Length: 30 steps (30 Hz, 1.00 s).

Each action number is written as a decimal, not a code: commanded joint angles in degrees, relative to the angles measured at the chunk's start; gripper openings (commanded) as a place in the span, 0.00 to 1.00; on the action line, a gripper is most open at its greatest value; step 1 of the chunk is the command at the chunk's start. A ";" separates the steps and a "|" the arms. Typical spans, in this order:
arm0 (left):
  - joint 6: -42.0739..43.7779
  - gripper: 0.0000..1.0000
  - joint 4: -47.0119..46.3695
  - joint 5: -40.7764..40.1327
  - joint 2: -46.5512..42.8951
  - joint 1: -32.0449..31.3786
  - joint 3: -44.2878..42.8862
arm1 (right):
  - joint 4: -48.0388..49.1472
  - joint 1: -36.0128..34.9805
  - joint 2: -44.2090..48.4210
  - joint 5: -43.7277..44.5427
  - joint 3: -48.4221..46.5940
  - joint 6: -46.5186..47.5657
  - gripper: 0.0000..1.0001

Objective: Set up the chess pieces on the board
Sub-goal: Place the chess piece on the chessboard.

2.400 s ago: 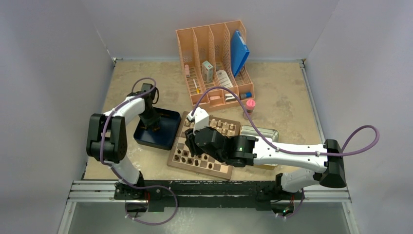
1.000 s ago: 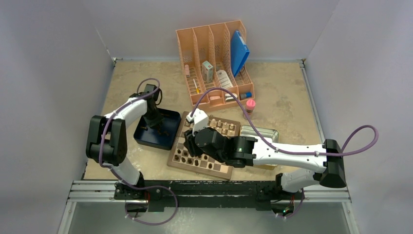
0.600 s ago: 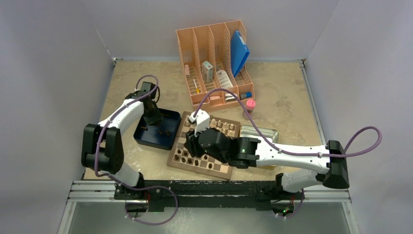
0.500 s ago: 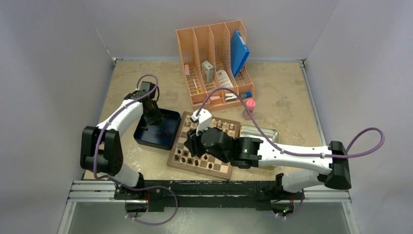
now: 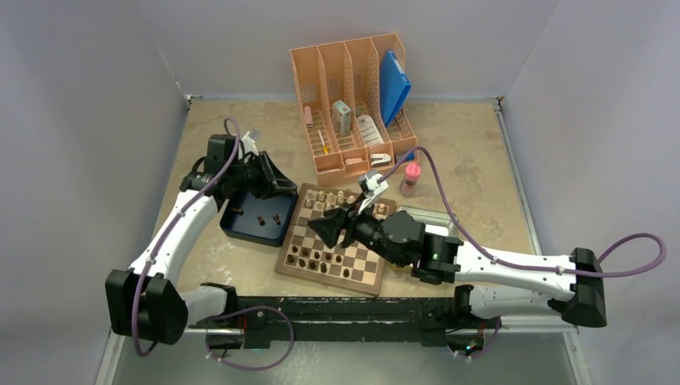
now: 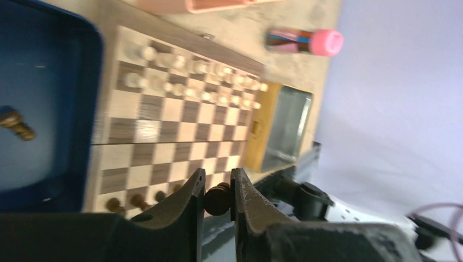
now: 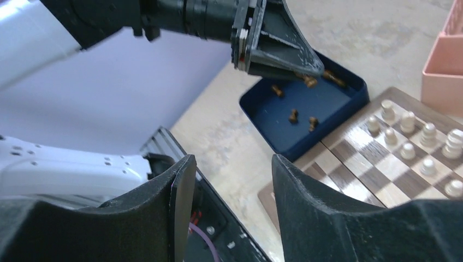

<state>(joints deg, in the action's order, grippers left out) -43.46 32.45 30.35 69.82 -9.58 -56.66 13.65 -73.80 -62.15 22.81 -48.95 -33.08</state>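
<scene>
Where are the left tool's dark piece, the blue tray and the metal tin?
dark piece [image 6: 217,200], left wrist view, rounded body.
blue tray [image 6: 49,82], left wrist view, bare floor.
metal tin [image 6: 284,128], left wrist view, bare inside.

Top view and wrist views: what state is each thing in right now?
Left pincer: shut on a dark piece.
Right pincer: open, empty.
Board: lying flat, partly set.
Pale pieces: standing in the two far rows.
Dark pieces on the board: standing near the near edge.
Tray: holds a few loose dark pieces.
Tin: open, looks empty.
</scene>
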 commanded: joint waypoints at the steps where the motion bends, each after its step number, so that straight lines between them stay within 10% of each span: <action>1: -7.51 0.13 -8.32 15.03 -2.46 -0.26 1.43 | 14.73 3.41 0.77 -4.72 3.57 -3.08 0.57; 14: -22.11 0.14 -22.09 33.89 -4.64 -0.26 7.40 | 27.17 13.86 -5.29 -17.31 5.93 -2.44 0.49; 30: -27.03 0.13 -26.91 35.44 -5.97 -0.26 10.48 | 31.11 13.87 -10.50 -18.62 5.82 -0.57 0.37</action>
<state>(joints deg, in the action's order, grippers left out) -68.36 9.45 64.20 65.98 -9.58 -46.74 40.58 -59.99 -72.82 4.75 -42.59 -35.16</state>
